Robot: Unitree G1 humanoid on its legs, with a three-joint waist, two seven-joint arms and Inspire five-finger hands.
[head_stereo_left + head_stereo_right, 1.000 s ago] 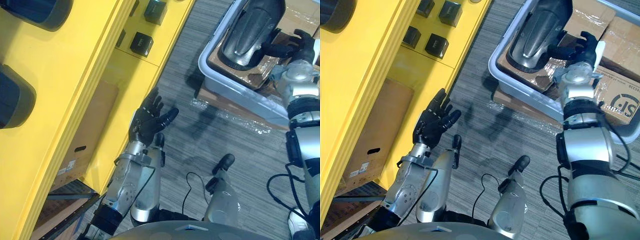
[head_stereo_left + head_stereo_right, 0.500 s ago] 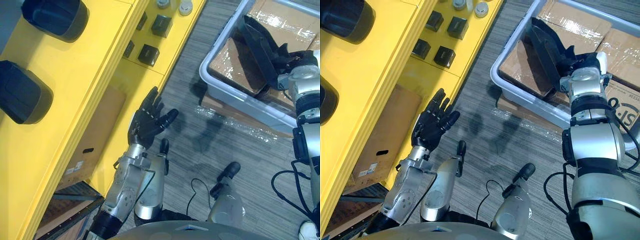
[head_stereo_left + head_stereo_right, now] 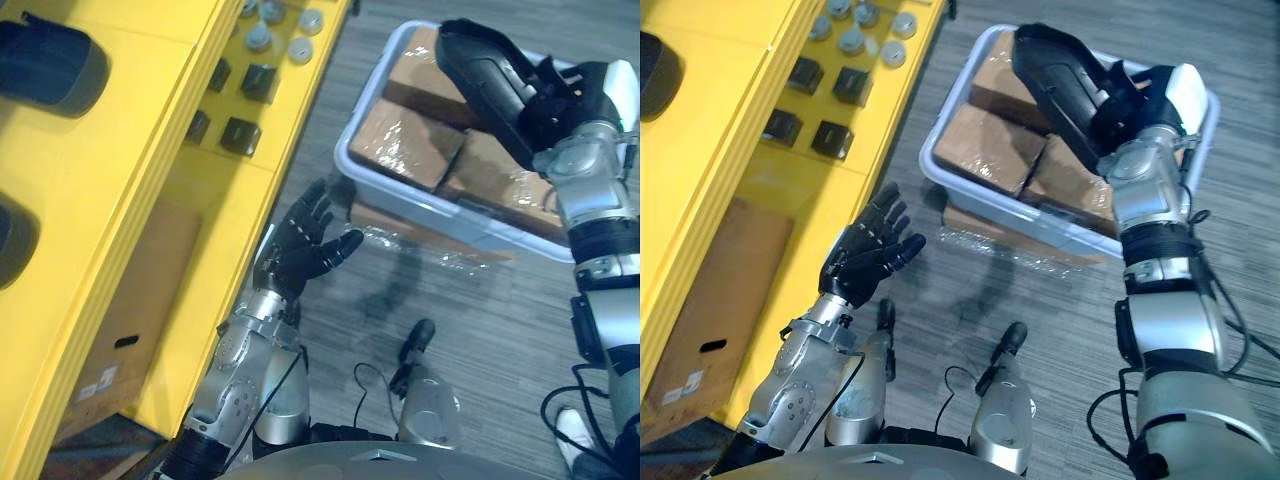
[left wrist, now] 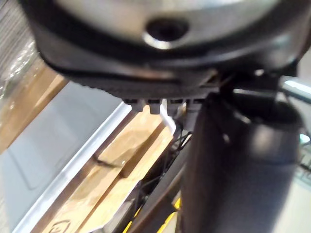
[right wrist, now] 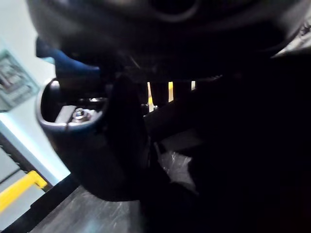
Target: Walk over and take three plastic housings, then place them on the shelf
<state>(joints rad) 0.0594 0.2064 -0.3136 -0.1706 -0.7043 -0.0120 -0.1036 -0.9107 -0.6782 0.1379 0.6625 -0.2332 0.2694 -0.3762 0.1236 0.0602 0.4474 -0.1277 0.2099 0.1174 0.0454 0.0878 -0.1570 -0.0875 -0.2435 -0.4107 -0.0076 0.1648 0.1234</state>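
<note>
My right hand (image 3: 582, 98) is shut on a dark plastic housing (image 3: 488, 72) and holds it tilted in the air above the grey bin (image 3: 398, 196). From the right wrist the same housing (image 5: 92, 145) sits close against the hand. Two more dark housings (image 3: 45, 65) (image 3: 8, 245) lie on top of the yellow shelf (image 3: 130, 190) at the left. Low beside the shelf's front edge my left hand (image 3: 305, 250) is open, fingers spread, holding nothing.
Wrapped cardboard boxes (image 3: 405, 140) fill the bottom of the bin. Small black blocks (image 3: 240, 130) and grey round parts (image 3: 270, 20) sit on a lower level of the shelf. A cardboard box (image 3: 130, 300) stands under the shelf. Grey carpet lies between shelf and bin.
The right hand has lifted the housing up out of the bin and turned it. The camera has shifted, so the shelf and bin sit differently. The left hand stays open.
</note>
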